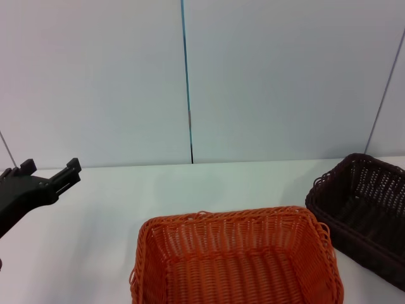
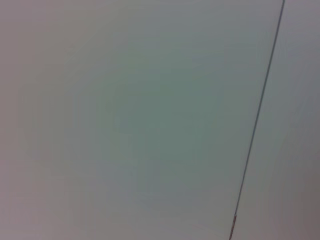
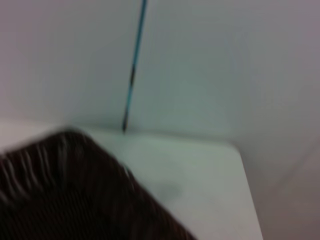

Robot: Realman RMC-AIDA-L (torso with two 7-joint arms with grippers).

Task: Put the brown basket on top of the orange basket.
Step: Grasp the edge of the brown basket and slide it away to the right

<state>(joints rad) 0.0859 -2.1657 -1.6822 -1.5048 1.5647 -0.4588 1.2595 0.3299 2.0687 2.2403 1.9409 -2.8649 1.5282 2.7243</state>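
Observation:
The orange basket (image 1: pixel 234 256) stands on the white table at the near centre, open side up and empty. The brown basket (image 1: pixel 361 209) is at the right edge of the head view, beside the orange basket and apart from it, partly cut off by the frame. The right wrist view shows the brown basket's (image 3: pixel 65 190) rim close below the camera, with no fingers visible. My left gripper (image 1: pixel 50 172) hovers open and empty above the table's left side, far from both baskets. My right gripper is out of the head view.
The white table (image 1: pixel 209 183) runs back to a pale wall with a dark vertical seam (image 1: pixel 187 82). The left wrist view shows only that wall and the seam (image 2: pixel 260 115).

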